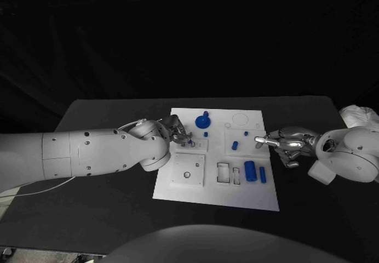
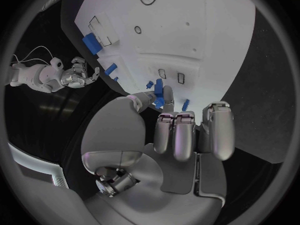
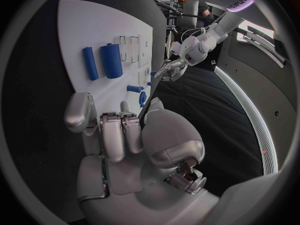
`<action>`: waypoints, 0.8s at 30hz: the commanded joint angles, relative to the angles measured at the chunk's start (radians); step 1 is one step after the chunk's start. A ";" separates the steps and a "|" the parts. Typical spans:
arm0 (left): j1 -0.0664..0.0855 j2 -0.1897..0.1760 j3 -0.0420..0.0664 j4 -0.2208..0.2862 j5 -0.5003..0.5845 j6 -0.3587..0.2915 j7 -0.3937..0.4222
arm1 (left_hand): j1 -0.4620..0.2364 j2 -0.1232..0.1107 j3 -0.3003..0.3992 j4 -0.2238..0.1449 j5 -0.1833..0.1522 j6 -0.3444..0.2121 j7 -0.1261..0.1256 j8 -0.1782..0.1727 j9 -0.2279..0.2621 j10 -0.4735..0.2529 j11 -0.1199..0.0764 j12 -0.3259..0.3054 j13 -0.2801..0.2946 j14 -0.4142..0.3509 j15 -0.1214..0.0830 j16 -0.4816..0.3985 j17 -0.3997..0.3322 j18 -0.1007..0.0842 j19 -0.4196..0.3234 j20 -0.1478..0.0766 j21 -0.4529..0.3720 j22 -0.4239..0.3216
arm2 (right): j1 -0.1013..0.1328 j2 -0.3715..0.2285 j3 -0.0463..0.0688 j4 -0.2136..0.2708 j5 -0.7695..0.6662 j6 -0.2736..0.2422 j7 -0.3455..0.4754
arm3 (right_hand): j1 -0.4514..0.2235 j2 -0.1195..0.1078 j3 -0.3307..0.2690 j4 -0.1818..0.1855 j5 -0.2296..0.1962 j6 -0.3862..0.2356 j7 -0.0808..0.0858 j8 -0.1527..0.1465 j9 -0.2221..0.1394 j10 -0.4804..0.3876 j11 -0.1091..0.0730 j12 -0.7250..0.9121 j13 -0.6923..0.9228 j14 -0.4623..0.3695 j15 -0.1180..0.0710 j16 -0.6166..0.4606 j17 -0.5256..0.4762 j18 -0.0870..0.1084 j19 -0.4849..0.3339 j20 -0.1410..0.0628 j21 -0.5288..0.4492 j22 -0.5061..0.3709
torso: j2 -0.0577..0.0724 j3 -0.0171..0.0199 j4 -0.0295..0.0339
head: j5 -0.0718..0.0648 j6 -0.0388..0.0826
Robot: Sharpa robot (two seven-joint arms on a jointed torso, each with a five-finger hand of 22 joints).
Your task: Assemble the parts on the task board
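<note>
Left hand [image 1: 178, 133] hovers over the task board [image 1: 197, 192] near its left edge, pinching a small blue part [image 2: 159, 91] between thumb and a finger, the other fingers curled in. Right hand [image 1: 282, 143] sits at the board's right edge, fingers loosely bent and holding nothing. On the board lie a blue round knobbed piece [image 1: 203, 120] toward the far end, a fat blue cylinder [image 1: 250, 170] and a slimmer blue rod [image 1: 262, 174] near the right hand

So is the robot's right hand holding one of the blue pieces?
No, the right hand hovers at the edge of the white task board with nothing in it, and the two blue cylinders lie on the board beside it.
</note>
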 commanded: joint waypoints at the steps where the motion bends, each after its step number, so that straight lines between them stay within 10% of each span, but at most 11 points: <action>1: -0.005 0.009 0.000 -0.007 0.007 -0.017 0.014 | -0.006 0.006 -0.002 0.007 0.003 0.002 -0.005 0.005 -0.001 0.106 -0.005 0.002 0.263 0.105 -0.004 0.002 0.263 -0.001 0.021 -0.005 -0.005 0.189 | -0.002 0.000 0.000 0.001 -0.002 0.002 0.017 | 0.010 0.001 0.006 -0.001 0.003 -0.001 -0.001 -0.002 -0.002 0.020 -0.005 -0.004 0.070 0.037 0.002 -0.005 0.182 -0.002 -0.008 0.003 -0.003 0.135 | 0.001 -0.0006 -0.0008 | 0.000 0.000; 24: -0.025 0.032 0.000 -0.034 0.012 -0.012 0.025 | -0.007 0.011 -0.035 0.030 0.004 -0.010 0.000 0.004 0.001 0.106 -0.001 0.002 0.263 0.105 -0.001 0.002 0.263 -0.002 0.021 -0.004 -0.007 0.190 | -0.004 -0.002 0.000 0.002 -0.001 -0.002 0.025 | 0.013 0.000 0.008 -0.003 0.007 -0.004 -0.001 -0.003 -0.002 0.013 -0.005 -0.008 0.065 0.033 0.002 -0.009 0.179 -0.001 -0.012 0.003 -0.010 0.133 | 0.001 -0.0008 -0.0006 | -0.003 0.000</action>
